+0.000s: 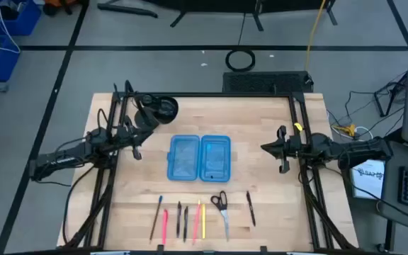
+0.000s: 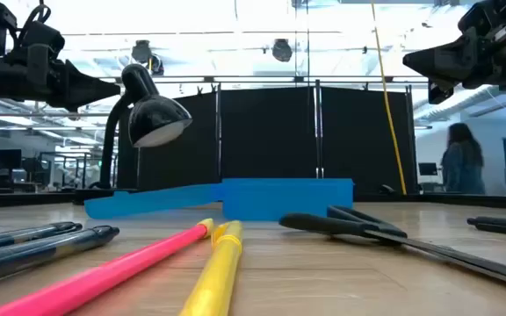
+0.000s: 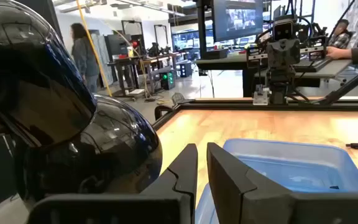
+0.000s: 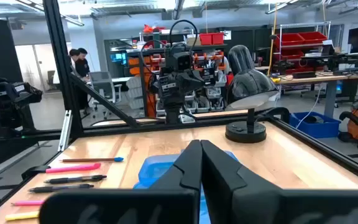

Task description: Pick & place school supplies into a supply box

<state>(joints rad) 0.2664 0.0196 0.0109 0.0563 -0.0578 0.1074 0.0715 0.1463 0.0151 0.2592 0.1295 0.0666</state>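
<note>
blue supply box (image 1: 199,157) open, pens (image 1: 181,218) outside

Two dark jointed arms, black cabling along links, left tool (image 1: 136,150) and right tool (image 1: 282,149) with tapered matte-black angular fingers (image 3: 229,174)

In the low view the pink pen (image 2: 112,274) and yellow pen (image 2: 218,270) run off the bottom edge, the scissors (image 2: 385,235) run off the right edge, and in the right wrist view that arm's own fingers hide much of the supply box (image 4: 157,169).
</note>
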